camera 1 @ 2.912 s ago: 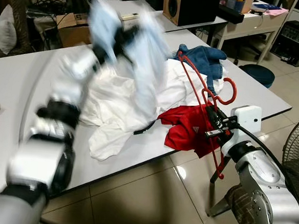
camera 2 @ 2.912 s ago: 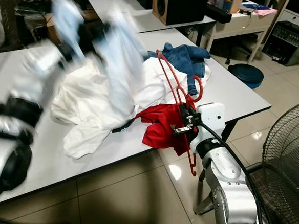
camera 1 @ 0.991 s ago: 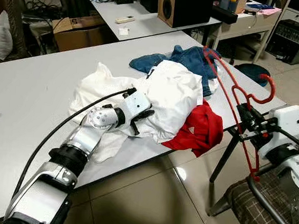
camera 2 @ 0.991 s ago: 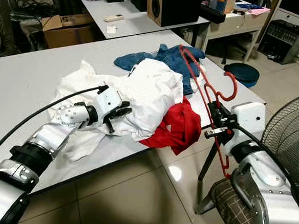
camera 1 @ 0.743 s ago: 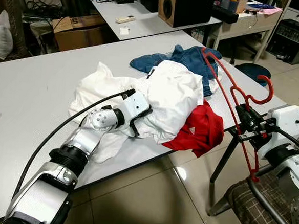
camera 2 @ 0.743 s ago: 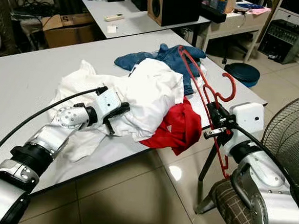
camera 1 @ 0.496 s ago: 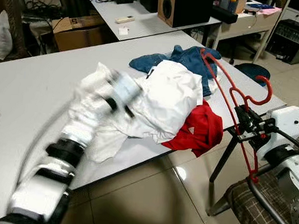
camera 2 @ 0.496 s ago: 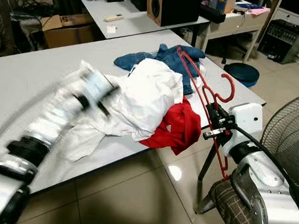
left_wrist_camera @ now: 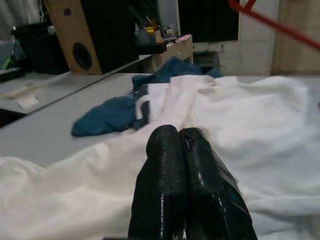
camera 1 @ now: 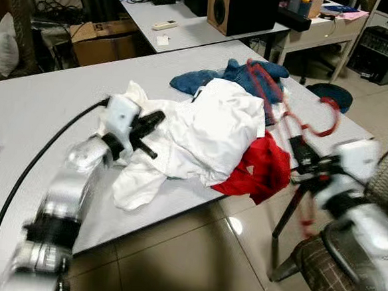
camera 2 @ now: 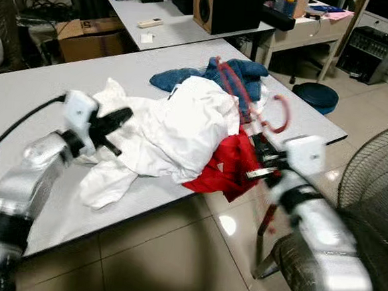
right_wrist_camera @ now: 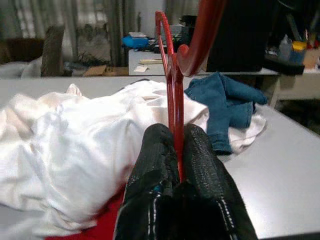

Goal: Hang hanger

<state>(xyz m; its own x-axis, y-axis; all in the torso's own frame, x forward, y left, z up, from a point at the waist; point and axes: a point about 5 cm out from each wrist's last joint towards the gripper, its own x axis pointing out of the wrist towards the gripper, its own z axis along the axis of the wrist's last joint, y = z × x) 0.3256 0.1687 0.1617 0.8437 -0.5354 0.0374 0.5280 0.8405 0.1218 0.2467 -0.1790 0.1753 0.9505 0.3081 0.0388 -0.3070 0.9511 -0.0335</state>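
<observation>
A red hanger (camera 1: 283, 115) shows blurred above the right end of the grey table (camera 1: 30, 107), with its hook pointing right. My right gripper (right_wrist_camera: 174, 135) is shut on its thin red wire, seen also at the table's right edge (camera 1: 301, 156). A pile of white clothes (camera 1: 208, 126) lies mid-table, with a red garment (camera 1: 262, 167) at its right and blue jeans (camera 1: 252, 76) behind. My left gripper (camera 1: 149, 124) hovers at the pile's left edge, shut with nothing held; the left gripper's two fingers (left_wrist_camera: 165, 150) press together over the white cloth (left_wrist_camera: 260, 115).
A second table with a black speaker (camera 1: 247, 9) stands behind, and a cardboard box (camera 1: 105, 39) sits on the floor between. A fan (camera 2: 378, 185) and a chair with a plaid cushion (camera 1: 331, 275) are at my right. A dark round stool (camera 2: 321, 94) stands beyond the table's right end.
My left gripper has pulled back leftward out of the white pile to its left edge. My right arm with the hanger has swung left toward the table and is blurred.
</observation>
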